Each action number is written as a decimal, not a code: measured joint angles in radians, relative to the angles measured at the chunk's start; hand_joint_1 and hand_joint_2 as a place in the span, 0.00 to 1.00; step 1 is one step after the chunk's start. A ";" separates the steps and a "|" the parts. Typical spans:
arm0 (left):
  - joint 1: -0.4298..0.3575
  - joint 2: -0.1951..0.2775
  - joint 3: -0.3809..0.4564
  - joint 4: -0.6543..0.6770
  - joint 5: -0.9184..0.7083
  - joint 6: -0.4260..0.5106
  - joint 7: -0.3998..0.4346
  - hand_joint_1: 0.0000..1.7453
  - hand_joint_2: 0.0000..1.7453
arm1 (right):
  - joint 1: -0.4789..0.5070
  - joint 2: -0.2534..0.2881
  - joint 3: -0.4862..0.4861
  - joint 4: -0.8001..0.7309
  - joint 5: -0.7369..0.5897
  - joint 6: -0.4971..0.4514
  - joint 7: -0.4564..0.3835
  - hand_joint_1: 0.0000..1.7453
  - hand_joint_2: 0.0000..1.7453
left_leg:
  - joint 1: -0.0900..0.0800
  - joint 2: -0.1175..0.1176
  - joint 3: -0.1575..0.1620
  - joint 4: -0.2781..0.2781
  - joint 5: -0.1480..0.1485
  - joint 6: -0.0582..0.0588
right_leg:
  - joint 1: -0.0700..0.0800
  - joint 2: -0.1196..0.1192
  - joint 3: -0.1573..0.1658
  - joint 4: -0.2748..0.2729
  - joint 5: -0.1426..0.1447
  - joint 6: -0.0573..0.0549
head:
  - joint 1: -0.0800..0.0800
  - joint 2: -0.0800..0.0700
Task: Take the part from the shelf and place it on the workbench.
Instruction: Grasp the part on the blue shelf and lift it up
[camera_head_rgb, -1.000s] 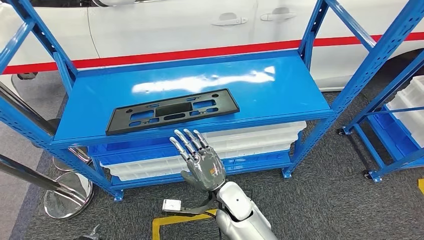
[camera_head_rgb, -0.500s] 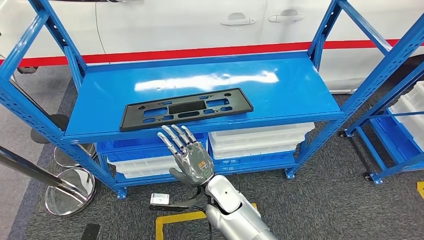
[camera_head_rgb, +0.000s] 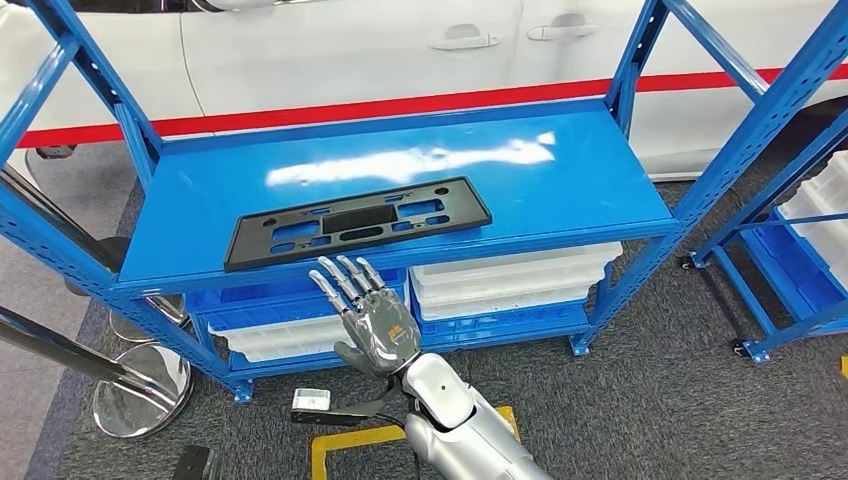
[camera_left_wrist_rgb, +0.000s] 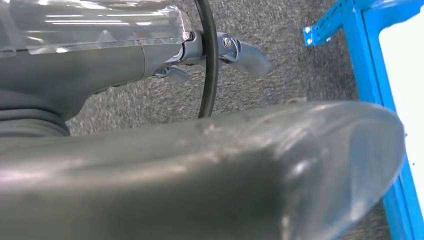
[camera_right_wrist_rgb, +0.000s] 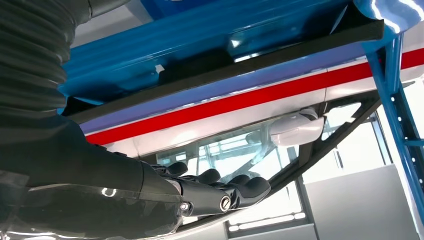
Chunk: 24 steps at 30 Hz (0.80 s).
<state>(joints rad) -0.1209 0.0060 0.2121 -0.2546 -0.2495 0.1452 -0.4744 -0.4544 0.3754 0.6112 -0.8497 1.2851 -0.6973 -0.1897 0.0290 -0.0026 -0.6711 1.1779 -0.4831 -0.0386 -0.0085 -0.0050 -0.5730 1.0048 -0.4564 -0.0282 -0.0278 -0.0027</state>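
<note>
Black part (camera_head_rgb: 357, 222) lies flat on the blue shelf (camera_head_rgb: 560, 185), near its front edge, toward the front-left corner, long side parallel to the edge. Right hand (camera_head_rgb: 368, 318) raised just below and in front of the shelf's front edge, fingers (camera_head_rgb: 337, 281) spread and pointing up toward the part, holding nothing, not touching it. Right wrist view: part's underside edge (camera_right_wrist_rgb: 225, 70) overhangs the shelf lip, fingers apart below it. Left hand (camera_left_wrist_rgb: 200, 175) seen close over grey carpet; can't tell its state. White and blue bins (camera_head_rgb: 510, 285) on lower shelf; white car (camera_head_rgb: 350, 50) behind.
</note>
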 joint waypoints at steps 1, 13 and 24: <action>-0.001 0.000 0.002 0.001 0.000 0.000 0.000 0.00 0.00 | 0.000 0.000 0.000 0.002 0.000 0.000 0.001 0.00 1.00 | 0.001 0.001 0.031 -0.065 0.026 -0.002 | 0.000 0.001 0.000 0.007 -0.006 0.006 | 0.000 0.000; 0.006 -0.002 0.011 0.011 -0.030 0.002 0.086 0.00 0.00 | 0.007 -0.007 0.000 0.005 0.014 -0.002 0.007 0.00 1.00 | -0.010 -0.004 0.072 -0.146 0.037 0.061 | 0.000 0.003 -0.163 0.307 -0.124 0.039 | 0.000 0.000; 0.011 -0.004 0.017 0.017 -0.054 0.001 0.107 0.00 0.00 | 0.021 -0.008 -0.001 -0.026 0.039 -0.003 0.001 0.00 1.00 | -0.014 -0.004 0.063 -0.080 -0.020 0.022 | 0.005 0.004 -0.017 -0.002 0.011 -0.009 | 0.000 0.000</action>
<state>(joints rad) -0.1097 0.0018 0.2296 -0.2377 -0.3039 0.1464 -0.3670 -0.4332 0.3673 0.6100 -0.8762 1.3239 -0.6999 -0.1888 0.0155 -0.0062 -0.6082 1.0979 -0.5035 -0.0164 -0.0030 -0.0008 -0.5902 1.0030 -0.4453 -0.0376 -0.0279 -0.0027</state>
